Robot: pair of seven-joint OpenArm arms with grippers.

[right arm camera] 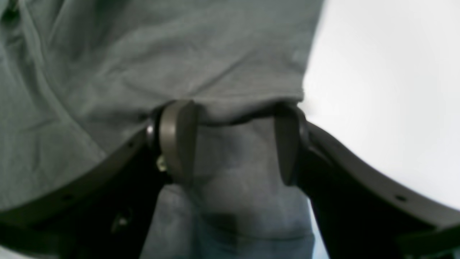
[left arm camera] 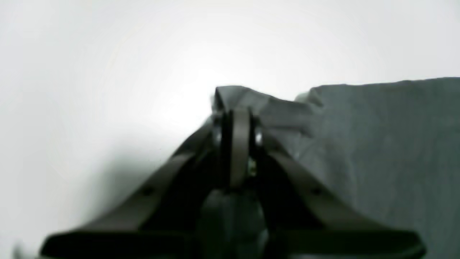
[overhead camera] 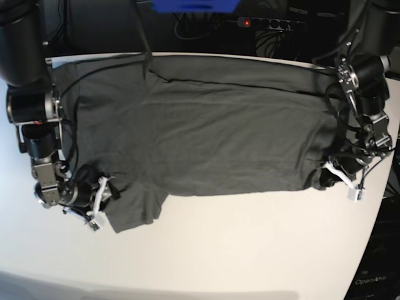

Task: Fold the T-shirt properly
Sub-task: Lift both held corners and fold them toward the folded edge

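The dark grey T-shirt [overhead camera: 212, 131] lies spread flat across the white table [overhead camera: 237, 250], with one sleeve at the lower left. My left gripper [left arm camera: 237, 118] is shut on a bunched corner of the T-shirt [left arm camera: 377, 144]; in the base view my left gripper [overhead camera: 326, 178] sits at the shirt's lower right corner. My right gripper [right arm camera: 233, 144] is open, its fingers [right arm camera: 178, 140] straddling a folded edge of the T-shirt [right arm camera: 161, 54]. In the base view my right gripper [overhead camera: 107, 189] is at the lower left sleeve.
A power strip [overhead camera: 262, 23] with a red light and dark cables lie behind the table's far edge. A blue object [overhead camera: 194, 5] shows at the top. The table's right edge runs close to my left arm [overhead camera: 365, 94].
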